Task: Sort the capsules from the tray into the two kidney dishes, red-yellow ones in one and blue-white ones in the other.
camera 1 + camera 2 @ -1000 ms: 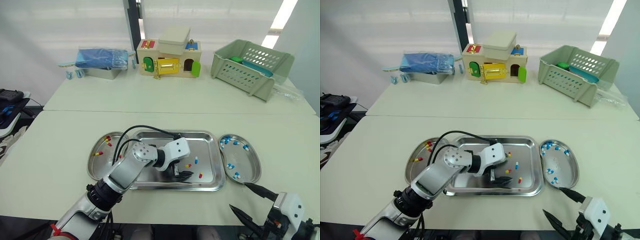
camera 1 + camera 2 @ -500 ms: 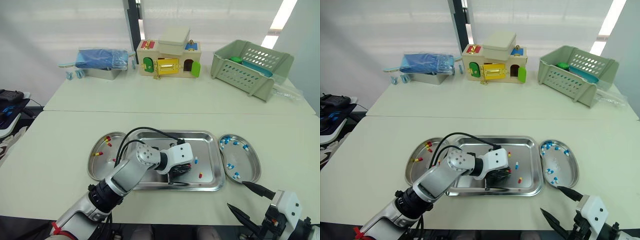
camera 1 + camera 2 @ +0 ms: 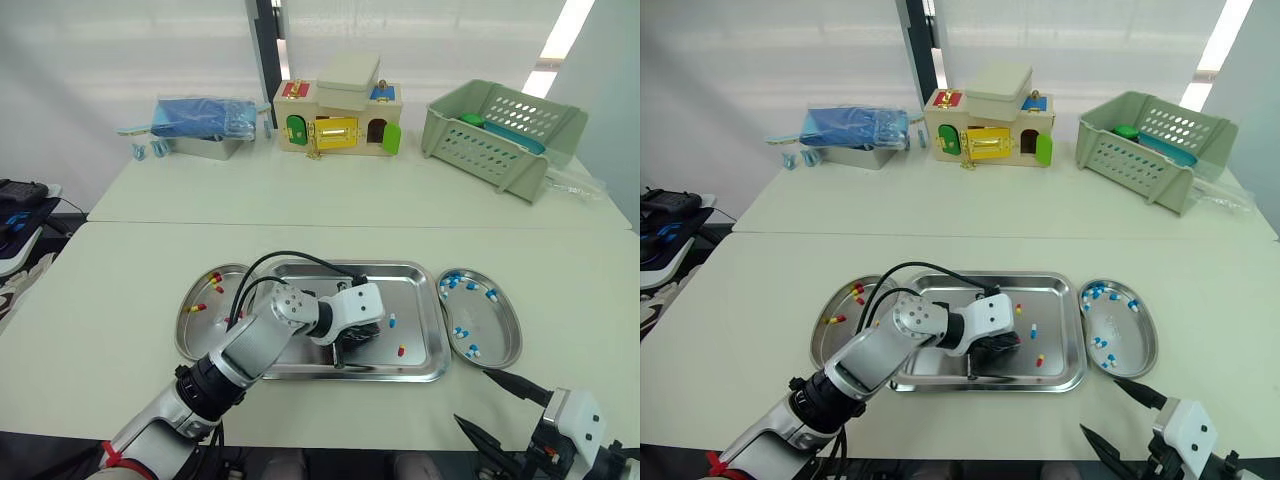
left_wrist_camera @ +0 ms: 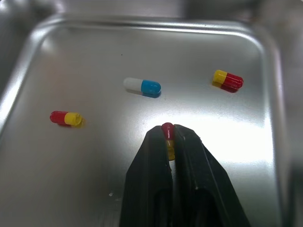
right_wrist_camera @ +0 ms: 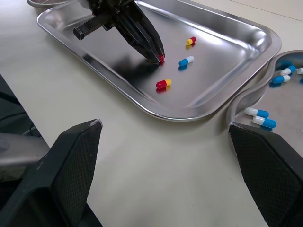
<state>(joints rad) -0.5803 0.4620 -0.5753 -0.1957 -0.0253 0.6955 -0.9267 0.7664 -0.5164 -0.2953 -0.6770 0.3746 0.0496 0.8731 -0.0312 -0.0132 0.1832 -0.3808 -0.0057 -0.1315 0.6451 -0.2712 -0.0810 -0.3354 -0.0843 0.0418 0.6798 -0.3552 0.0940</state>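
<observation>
though partly hidden between the fingers [image 4: 152,179], a red-yellow capsule [image 4: 167,128] sits pinched in the left gripper [image 4: 169,138].

Your landmark is the mirror-bright silver steel tray [image 3: 400,267] on the cream tabletop [image 3: 120,260]. Over the tray, the matt black left gripper [image 4: 170,134] pinches a half-red, half-yellow capsule [image 4: 166,127]. On the tray's shine lie a second red-yellow capsule [image 4: 227,80], a third red-yellow capsule [image 4: 66,117] and a white-and-blue capsule [image 4: 142,86]. Left of the tray, the left silver kidney dish [image 3: 190,335] holds red-yellow flecks. Right of the tray, the right silver kidney dish [image 3: 500,325] holds blue-white ones. Beyond the tray you have a blue bundle [image 3: 200,113], a pale wooden toy house [image 3: 345,85] with green, yellow and red doors, and a sage-green slotted basket [image 3: 480,145].
</observation>
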